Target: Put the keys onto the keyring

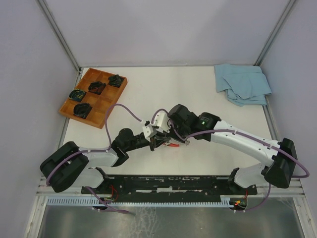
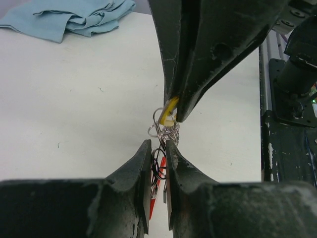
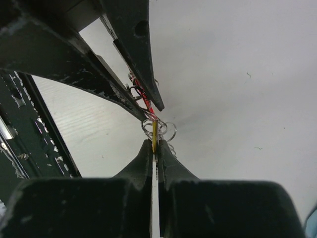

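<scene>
My left gripper [image 2: 158,145] is shut on the keyring [image 2: 158,163], thin metal rings with a red strap [image 2: 153,201] hanging below it. My right gripper [image 3: 155,143] is shut on the yellow-headed key [image 3: 154,133], edge-on between its fingers. The key's yellow head [image 2: 171,106] touches the silver rings [image 2: 161,124] right above my left fingertips. In the top view both grippers meet tip to tip at the table's middle [image 1: 161,136], with the red strap [image 1: 173,146] just beneath. Other keys are hidden.
A wooden tray [image 1: 94,96] with several black coiled items sits at the back left. A blue cloth [image 1: 241,83] lies at the back right, also in the left wrist view [image 2: 69,17]. A black rail [image 1: 173,183] runs along the near edge.
</scene>
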### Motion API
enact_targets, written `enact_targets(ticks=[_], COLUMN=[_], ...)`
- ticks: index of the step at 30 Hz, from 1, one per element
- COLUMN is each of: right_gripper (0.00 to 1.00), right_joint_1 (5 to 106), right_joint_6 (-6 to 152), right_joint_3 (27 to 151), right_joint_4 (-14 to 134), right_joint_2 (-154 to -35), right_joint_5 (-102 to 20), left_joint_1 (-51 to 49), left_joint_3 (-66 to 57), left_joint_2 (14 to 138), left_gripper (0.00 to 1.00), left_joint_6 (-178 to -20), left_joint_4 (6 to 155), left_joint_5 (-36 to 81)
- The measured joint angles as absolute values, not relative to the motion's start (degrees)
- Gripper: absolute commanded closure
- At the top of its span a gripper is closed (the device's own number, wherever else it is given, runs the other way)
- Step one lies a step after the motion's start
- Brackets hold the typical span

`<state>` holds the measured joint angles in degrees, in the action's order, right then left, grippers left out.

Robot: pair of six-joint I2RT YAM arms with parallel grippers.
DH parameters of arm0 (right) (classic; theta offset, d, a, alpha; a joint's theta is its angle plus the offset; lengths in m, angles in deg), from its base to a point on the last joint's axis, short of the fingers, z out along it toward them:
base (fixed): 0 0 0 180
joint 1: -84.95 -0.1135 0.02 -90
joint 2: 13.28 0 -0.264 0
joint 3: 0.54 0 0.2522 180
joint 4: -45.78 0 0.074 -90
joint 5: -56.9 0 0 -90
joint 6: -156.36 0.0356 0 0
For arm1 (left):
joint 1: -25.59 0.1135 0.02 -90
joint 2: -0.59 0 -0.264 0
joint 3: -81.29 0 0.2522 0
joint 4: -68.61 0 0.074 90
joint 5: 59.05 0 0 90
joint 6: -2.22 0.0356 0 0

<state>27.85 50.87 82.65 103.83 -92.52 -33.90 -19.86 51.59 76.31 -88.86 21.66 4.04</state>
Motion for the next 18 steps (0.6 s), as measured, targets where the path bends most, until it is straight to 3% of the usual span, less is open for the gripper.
enact_targets(ticks=[18], right_gripper=[1.0], right_joint_1=[30.3], right_joint_6=[51.0], right_joint_3=[86.0], right_joint_4=[111.9], right_joint_2=[-94.4], right_joint_5=[-34.4], left_joint_1=[-21.2], left_joint_3=[57.7], left_joint_2=[74.0], left_gripper=[0.97], left_joint_6=[-87.1], left_joint_4=[10.7], left_joint_5=[8.3])
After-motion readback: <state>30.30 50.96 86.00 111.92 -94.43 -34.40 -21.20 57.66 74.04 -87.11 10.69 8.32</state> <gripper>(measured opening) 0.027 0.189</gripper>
